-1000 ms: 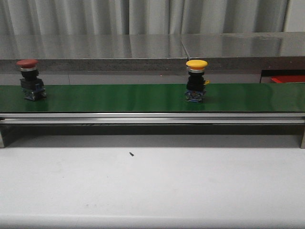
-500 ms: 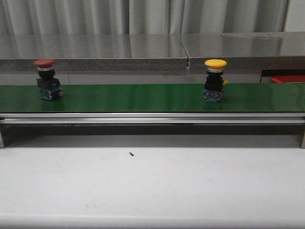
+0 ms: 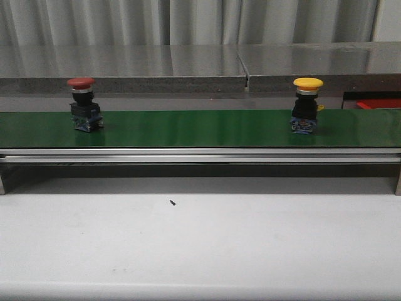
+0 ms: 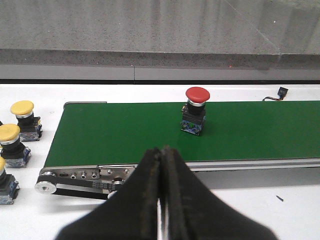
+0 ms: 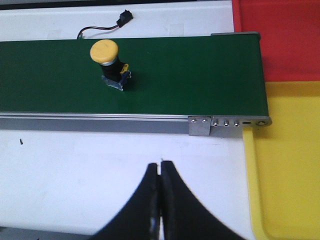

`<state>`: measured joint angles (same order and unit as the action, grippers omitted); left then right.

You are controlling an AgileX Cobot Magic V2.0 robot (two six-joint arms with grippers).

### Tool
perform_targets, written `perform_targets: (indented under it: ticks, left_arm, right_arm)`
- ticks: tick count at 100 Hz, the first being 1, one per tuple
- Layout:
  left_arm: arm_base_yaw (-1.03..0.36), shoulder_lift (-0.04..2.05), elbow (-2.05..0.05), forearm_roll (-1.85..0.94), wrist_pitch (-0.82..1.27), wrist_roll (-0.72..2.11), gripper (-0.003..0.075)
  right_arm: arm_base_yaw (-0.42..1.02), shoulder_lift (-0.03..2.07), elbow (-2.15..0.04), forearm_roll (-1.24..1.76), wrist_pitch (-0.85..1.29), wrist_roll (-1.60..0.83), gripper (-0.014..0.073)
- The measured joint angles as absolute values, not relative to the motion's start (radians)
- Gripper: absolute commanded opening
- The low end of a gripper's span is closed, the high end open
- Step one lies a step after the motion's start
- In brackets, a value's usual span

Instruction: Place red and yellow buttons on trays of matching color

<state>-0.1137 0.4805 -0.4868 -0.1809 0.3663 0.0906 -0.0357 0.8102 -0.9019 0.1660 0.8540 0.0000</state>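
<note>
Both buttons have ridden rightward; with both pincers pressed together, you should grip the rigid, likely top-heavy yellow button point(image 3: 307, 105) by its dark base, not its smooth cap.

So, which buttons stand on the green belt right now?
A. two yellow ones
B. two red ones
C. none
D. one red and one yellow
D: the front view shows a red button toward the left of the green belt and a yellow button toward the right, both upright.
</note>
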Motion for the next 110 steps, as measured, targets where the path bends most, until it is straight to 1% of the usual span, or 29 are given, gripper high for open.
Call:
perform_targets:
  ticks: [16,21,26,33,38,40,45,47,50,55,64,77,94,110]
  left_arm:
    - [-0.114,0.480,-0.487,-0.182,0.366,0.091,-0.0019]
    - [-0.114,0.480,-0.487,-0.182,0.366,0.091,-0.0019]
    - [-0.114,0.480,-0.487,-0.182,0.366,0.091,-0.0019]
    - [-0.114,0.480,-0.487,-0.182,0.366,0.091,-0.0019]
    - [-0.114,0.480,-0.487,-0.182,0.366,0.091,-0.0019]
    - [-0.114,0.480,-0.487,-0.182,0.366,0.091,-0.0019]
    - [-0.114,0.480,-0.487,-0.182,0.366,0.091,-0.0019]
    - [-0.114,0.480,-0.487,-0.182,0.366,0.091,-0.0019]
    - [-0.114,0.480,-0.487,-0.182,0.366,0.091,-0.0019]
    - [-0.114,0.480,-0.487,-0.182,0.366,0.091,-0.0019]
    - [-0.114,0.480,-0.487,-0.182,0.366,0.091,-0.0019]
    - [-0.114,0.480,-0.487,-0.182,0.366,0.091,-0.0019]
    - [-0.114,0.480,-0.487,-0.183,0.366,0.091,-0.0019]
    - [-0.114,0.480,-0.487,-0.183,0.366,0.091,-0.0019]
  right_arm:
    - [-0.036,0.943,-0.914,0.166,0.822,0.000,-0.0056]
    - [-0.036,0.975,-0.914,0.166,0.822,0.000,-0.0024]
    - [-0.036,1.003,-0.914,0.166,0.822,0.000,0.0034]
    - [-0.036,1.033,-0.914,0.166,0.820,0.000,0.0164]
    - [-0.036,1.050,-0.914,0.166,0.820,0.000,0.0302]
    - [-0.036,1.053,-0.914,0.166,0.820,0.000,0.0339]
    - [-0.036,1.060,-0.914,0.166,0.820,0.000,0.0484]
    - [-0.036,1.062,-0.914,0.166,0.818,0.000,0.0517]
    - [-0.036,1.064,-0.914,0.166,0.812,0.000,0.0591]
    - [-0.036,1.064,-0.914,0.166,0.798,0.000,0.0666]
    - [-0.036,1.064,-0.915,0.164,0.763,-0.006,0.0642]
    - [-0.036,1.102,-0.945,0.150,0.744,-0.029,0.0643]
    - [-0.036,1.253,-1.042,0.144,0.742,-0.107,0.0643]
    - [-0.036,1.411,-1.150,0.144,0.761,-0.132,0.0643]
